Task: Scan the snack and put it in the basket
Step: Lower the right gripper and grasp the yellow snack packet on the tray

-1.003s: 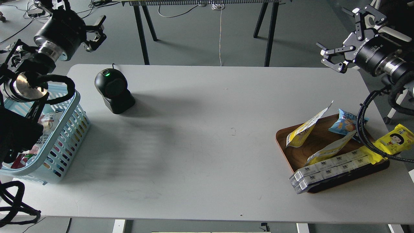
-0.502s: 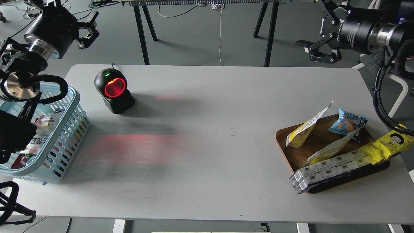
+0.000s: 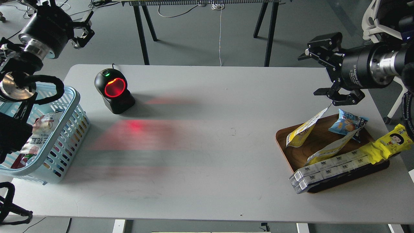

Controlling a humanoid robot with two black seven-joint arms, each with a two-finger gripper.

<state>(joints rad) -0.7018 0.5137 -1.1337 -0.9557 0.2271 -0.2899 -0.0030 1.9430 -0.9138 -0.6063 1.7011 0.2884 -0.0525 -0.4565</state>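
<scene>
Yellow-and-white stand-up snack pouch [image 3: 303,128] leans on the brown wooden tray [image 3: 284,146], its top corner just under the spread-fingered, empty right gripper [image 3: 330,76], while the left gripper [image 3: 81,30] hangs open past the light blue slotted basket [image 3: 66,129].

This looks like a robotics lab set up as a mock shop checkout. A plain white tabletop [image 3: 207,145] stands on a grey floor, with loose cables trailing on the floor beyond it and black trestle legs [image 3: 142,32] behind. On the tabletop's far left part a black barcode scanner [image 3: 114,91] glows red; left of the scanner sits a light blue basket [image 3: 64,136], and well to its right a wooden tray [image 3: 300,155] of packaged snacks.
</scene>
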